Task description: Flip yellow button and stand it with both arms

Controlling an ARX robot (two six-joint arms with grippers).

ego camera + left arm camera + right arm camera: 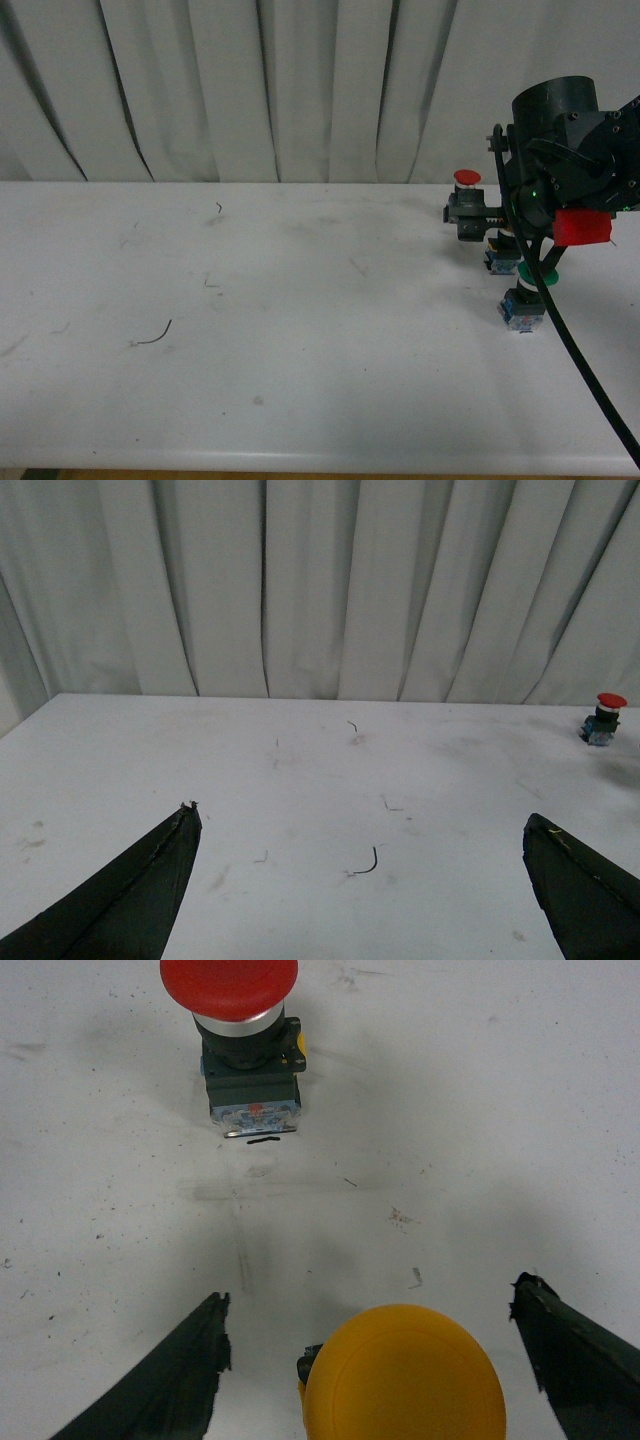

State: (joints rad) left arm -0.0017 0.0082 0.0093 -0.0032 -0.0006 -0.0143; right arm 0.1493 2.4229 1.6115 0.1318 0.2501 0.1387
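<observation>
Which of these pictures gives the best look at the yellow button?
The right wrist view: the yellow button fills the bottom edge between the open right claw. In the front view the arm hides it; the left wrist view misses it entirely.

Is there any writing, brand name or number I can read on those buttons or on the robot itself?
None can be read.
Red button: a small mark on its contact block, too blurred to read.
Yellow button: plain cap, no text.
Right gripper and left gripper: no lettering shows.
Red panel on the right arm: blank.
</observation>
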